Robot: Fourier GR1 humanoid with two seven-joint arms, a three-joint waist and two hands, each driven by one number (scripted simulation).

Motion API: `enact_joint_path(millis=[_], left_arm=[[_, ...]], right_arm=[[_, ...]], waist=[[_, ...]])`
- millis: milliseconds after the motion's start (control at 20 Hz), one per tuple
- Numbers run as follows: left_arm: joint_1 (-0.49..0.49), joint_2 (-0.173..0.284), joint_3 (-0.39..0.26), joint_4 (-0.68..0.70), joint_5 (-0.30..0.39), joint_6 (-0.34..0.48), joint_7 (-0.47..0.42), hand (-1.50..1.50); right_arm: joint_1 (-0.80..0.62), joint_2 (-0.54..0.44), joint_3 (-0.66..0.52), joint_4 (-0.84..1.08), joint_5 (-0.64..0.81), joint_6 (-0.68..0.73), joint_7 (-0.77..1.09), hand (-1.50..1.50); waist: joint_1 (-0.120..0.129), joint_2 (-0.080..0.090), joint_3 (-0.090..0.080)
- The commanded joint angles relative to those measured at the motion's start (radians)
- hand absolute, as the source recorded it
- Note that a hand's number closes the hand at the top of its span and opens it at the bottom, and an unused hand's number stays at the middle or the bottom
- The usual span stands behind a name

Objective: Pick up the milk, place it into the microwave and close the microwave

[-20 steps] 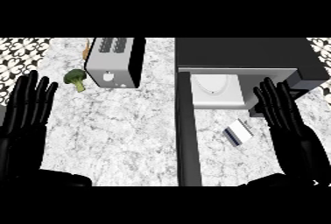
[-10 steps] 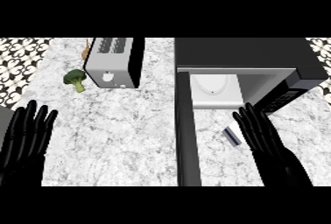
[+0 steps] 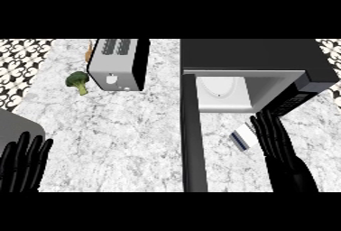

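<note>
The milk (image 3: 240,138), a small white and dark carton, lies on the marble counter in front of the microwave (image 3: 253,56). The microwave stands open, its white inside with a round plate (image 3: 221,89) showing. Its dark door (image 3: 191,140) sticks out toward me, left of the milk. My right hand (image 3: 278,146) is open, with straight fingers (image 3: 265,126) pointing at the microwave. It lies just right of the milk and covers the carton's right edge. My left hand (image 3: 24,163) rests open at the lower left, far from the milk.
A silver toaster (image 3: 118,63) stands at the back, left of the microwave, with a broccoli (image 3: 78,82) beside it and something orange (image 3: 89,49) behind. A grey rounded shape (image 3: 16,128) shows at the left edge. Patterned floor tiles (image 3: 20,54) show beyond the counter.
Both hands have sunk toward the lower edge. The right hand came down and leftward until it sat beside the milk. The milk and the microwave door have not moved.
</note>
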Motion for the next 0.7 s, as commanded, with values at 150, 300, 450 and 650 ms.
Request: enact_joint_path(millis=[150, 300, 450, 650], left_arm=[[0.091, 0.019, 0.046, -0.011, 0.043, -0.057, -0.066, -1.5], [0.071, -0.029, -0.033, -0.019, -0.034, -0.012, -0.025, -1.5], [0.153, -0.011, 0.009, 0.073, -0.022, -0.084, -0.2, -1.5], [0.116, 0.002, 0.038, 0.003, 0.024, -0.078, -0.112, -1.5]], right_arm=[[-0.053, 0.011, -0.007, 0.147, 0.11, -0.163, -0.083, -1.5], [-0.052, 0.005, -0.071, 0.181, 0.068, -0.129, -0.15, -1.5], [-0.086, 0.011, -0.082, 0.284, 0.083, -0.136, -0.191, -1.5], [-0.109, -0.026, -0.15, 0.351, 0.058, -0.115, -0.219, -1.5]], waist=[[0.002, 0.001, 0.0], [-0.002, 0.001, 0.0], [0.003, 0.001, 0.0], [-0.001, 0.001, 0.0]])
